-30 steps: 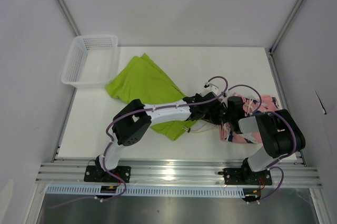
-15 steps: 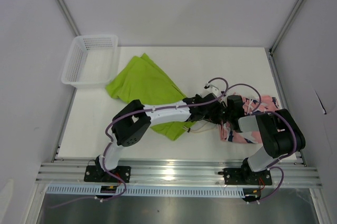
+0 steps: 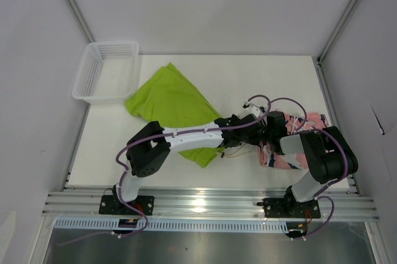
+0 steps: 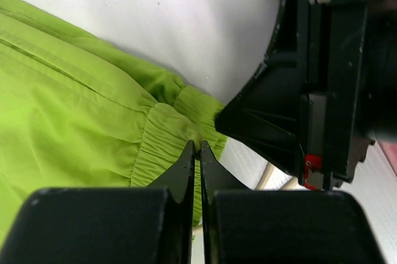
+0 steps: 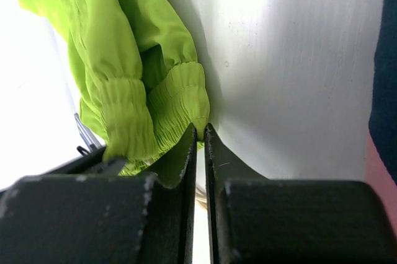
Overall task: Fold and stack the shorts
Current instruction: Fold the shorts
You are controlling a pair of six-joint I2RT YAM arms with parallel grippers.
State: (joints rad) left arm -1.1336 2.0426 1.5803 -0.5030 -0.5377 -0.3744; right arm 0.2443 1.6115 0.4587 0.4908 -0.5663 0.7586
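Together, left gripper [image 4: 198,147] and right gripper [image 5: 200,128] clench the green shorts' [image 3: 170,96] waistband; pink shorts [image 3: 291,160] lie under the right arm; a basket [image 3: 84,82] stands by the green cloth.

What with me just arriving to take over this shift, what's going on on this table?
Both arms are working on the lime-green shorts. The left gripper and the right gripper meet near the table's middle, and each has its jaws shut on the elastic waistband edge. The coral-pink shorts lie loose on the right, partly under the right arm. The white basket sits at the far left corner. Nothing is folded or stacked yet.
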